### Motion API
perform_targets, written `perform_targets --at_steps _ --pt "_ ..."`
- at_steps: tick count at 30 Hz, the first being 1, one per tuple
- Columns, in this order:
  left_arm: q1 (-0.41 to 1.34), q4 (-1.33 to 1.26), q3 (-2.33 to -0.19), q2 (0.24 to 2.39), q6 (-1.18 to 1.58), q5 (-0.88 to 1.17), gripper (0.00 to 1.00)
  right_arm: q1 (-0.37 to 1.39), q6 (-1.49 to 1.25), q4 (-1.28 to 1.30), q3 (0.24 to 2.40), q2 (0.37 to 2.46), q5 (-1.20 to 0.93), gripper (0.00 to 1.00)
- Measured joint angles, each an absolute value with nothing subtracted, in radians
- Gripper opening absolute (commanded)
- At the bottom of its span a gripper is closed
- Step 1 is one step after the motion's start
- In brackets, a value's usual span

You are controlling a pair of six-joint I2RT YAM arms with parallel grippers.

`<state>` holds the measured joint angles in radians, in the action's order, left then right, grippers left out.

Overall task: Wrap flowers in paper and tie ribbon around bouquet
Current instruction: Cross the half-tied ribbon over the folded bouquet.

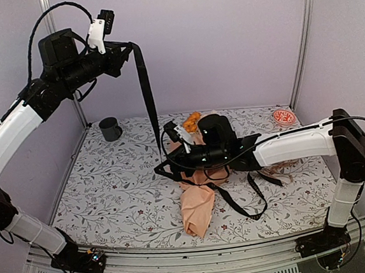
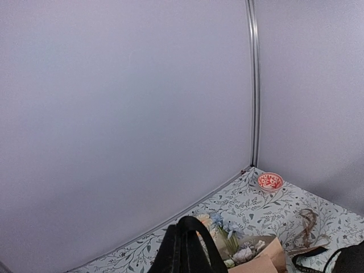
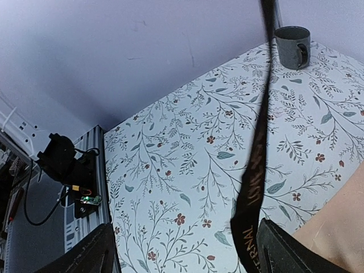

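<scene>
Ribbon (image 1: 145,88) pinched in left end effector (image 1: 129,47); betw. right end effector (image 3: 185,227) fingers (image 3: 85,253).

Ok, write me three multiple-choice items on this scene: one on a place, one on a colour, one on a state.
1. Where is the mug?
A. far left of the table
B. near right of the table
C. in the middle of the table

2. What colour is the ribbon?
A. red
B. black
C. white

3. How is the left tool?
A. open, just above the mug
B. shut on the ribbon, raised high
C. resting on the table

Answers:
1 A, it stands in the far-left corner.
2 B, the whole band is black.
3 B, the ribbon hangs from its closed tip, well above the table.
</scene>
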<state>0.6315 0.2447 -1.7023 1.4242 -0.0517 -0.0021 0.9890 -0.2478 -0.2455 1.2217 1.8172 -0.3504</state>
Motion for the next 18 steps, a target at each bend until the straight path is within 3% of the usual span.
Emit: perform_targets --at_steps 7,15,18 --pt "0.632 0.243 -1.702 1.424 -0.052 -0.002 0.00 0.994 -0.296 -0.226 1.316 1.916 -0.218 0.60" --pt "0.632 0.237 -1.702 1.424 -0.052 0.000 0.00 0.994 -0.337 -0.223 1.364 1.991 -0.178 0.46" --pt "0.632 0.237 -1.702 1.424 -0.052 0.000 0.00 0.994 -0.343 -0.223 1.385 2.003 -0.152 0.28"
